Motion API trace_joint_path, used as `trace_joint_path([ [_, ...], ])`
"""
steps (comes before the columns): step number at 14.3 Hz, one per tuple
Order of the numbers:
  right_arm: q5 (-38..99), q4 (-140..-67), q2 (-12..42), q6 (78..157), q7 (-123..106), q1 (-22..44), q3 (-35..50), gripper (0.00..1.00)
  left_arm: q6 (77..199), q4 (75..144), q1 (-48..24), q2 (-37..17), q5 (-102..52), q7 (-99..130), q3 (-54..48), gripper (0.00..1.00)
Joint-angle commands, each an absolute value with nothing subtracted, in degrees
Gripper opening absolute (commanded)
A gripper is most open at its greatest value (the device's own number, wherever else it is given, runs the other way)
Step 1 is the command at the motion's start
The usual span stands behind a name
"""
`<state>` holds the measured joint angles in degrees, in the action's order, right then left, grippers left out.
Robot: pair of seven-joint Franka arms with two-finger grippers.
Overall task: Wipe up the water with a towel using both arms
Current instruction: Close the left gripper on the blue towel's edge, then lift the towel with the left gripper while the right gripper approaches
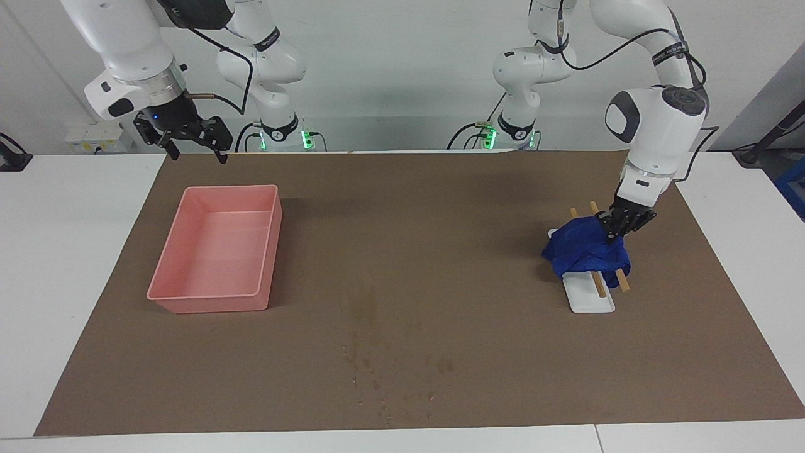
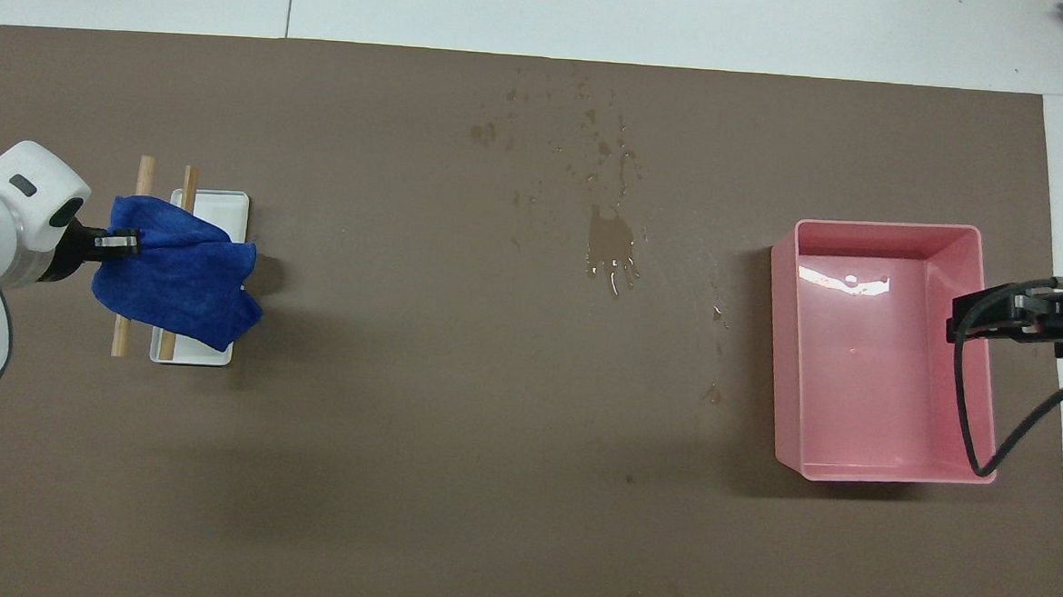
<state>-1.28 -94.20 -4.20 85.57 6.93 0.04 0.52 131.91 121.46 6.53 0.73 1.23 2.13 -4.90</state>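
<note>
Facing view: left gripper (image 1: 615,231) is down on the towel (image 1: 585,250), fingers pinched on its edge nearest the robots. Blue towel is bunched over the white rack (image 1: 591,297) with two wooden sticks (image 1: 596,284), at the left arm's end of the brown mat (image 1: 402,251). Water (image 2: 610,248) sits mid-mat as a dark puddle with scattered drops, farther from the robots than the towel. Pink tray (image 1: 217,251) lies at the right arm's end. Right gripper (image 1: 192,148) waits raised above the mat edge by the tray, fingers spread, holding nothing. Table (image 1: 75,251) is white.
</note>
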Motion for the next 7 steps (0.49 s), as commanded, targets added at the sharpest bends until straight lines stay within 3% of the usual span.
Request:
trace_joint_path([
  [1, -0.97, -96.24, -5.89, 86.92, 6.15, -0.88, 0.97, 1.0, 121.95, 114.29, 6.86, -0.61, 1.94, 3.16, -5.18, 0.0],
  [4, -0.97, -96.24, -5.89, 86.92, 6.15, -0.88, 0.97, 1.0, 108.93, 105.49, 7.03, -1.49, -5.68, 7.0, -5.01, 0.0],
  [7, -0.97, -96.24, -5.89, 86.92, 6.24, -0.88, 0.97, 1.0, 103.11, 103.71, 6.77, -0.18, -14.12, 24.01, -5.18, 0.0],
])
